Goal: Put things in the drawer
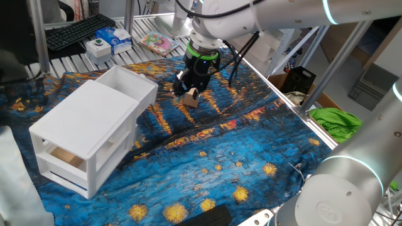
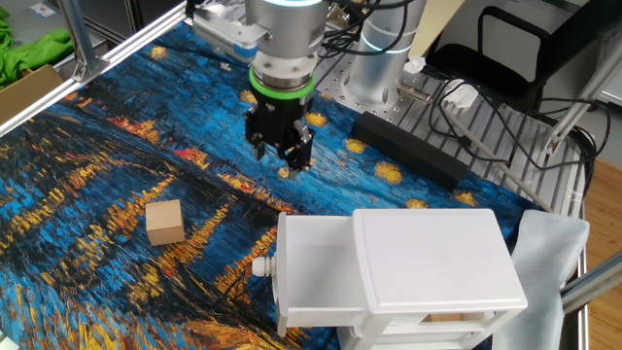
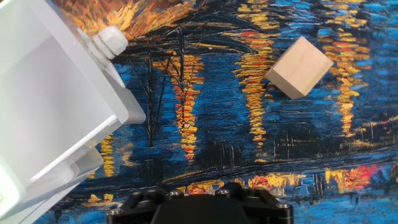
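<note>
One pale tan block (image 2: 164, 222) lies on the blue painted cloth; it also shows in the hand view (image 3: 300, 67) and in the other fixed view (image 1: 191, 97). My gripper (image 2: 282, 160) hangs above the cloth, off to one side of the block and apart from it, between the block and the arm's base. Its fingers look spread and empty. The hand view shows only its black body, not the fingertips. The upper white drawer (image 2: 311, 277) is pulled out of the cabinet (image 1: 81, 125), and its inside looks bare. Its knob (image 3: 112, 40) faces the block.
Something tan (image 1: 66, 157) sits in the cabinet's lower compartment. A pink-patterned packet (image 1: 157, 43), a keyboard (image 1: 78, 31) and small boxes (image 1: 107, 43) lie at the table's back. A black bar (image 2: 408, 151) lies near the arm's base. A carton with green cloth (image 1: 333, 119) stands beside the table.
</note>
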Robot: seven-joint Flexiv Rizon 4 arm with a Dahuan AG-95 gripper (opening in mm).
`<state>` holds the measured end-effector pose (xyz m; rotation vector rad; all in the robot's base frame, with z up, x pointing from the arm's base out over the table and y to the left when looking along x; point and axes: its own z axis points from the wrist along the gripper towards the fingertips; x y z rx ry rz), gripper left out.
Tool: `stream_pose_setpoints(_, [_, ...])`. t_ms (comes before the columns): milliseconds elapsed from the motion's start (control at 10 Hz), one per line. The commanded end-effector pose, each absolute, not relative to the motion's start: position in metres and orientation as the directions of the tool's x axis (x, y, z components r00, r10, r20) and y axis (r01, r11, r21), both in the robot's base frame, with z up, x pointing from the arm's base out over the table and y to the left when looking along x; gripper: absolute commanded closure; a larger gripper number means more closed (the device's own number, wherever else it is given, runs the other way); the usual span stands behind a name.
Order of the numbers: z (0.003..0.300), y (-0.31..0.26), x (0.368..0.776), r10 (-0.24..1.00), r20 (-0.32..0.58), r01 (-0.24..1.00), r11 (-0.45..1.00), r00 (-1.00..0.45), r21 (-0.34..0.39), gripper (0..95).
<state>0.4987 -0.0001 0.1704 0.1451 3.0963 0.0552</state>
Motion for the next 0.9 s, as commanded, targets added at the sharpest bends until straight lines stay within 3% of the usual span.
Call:
stream_pose_setpoints(100, [0.1700, 0.0000, 0.5000, 0.094, -0.038, 0.093, 0.995, -0.995, 0.038, 95.0])
stream_pose_setpoints(900, [0.1664, -0.0020, 0.5047, 0.134, -0.038, 0.133, 0.991, -0.990, 0.034, 95.0])
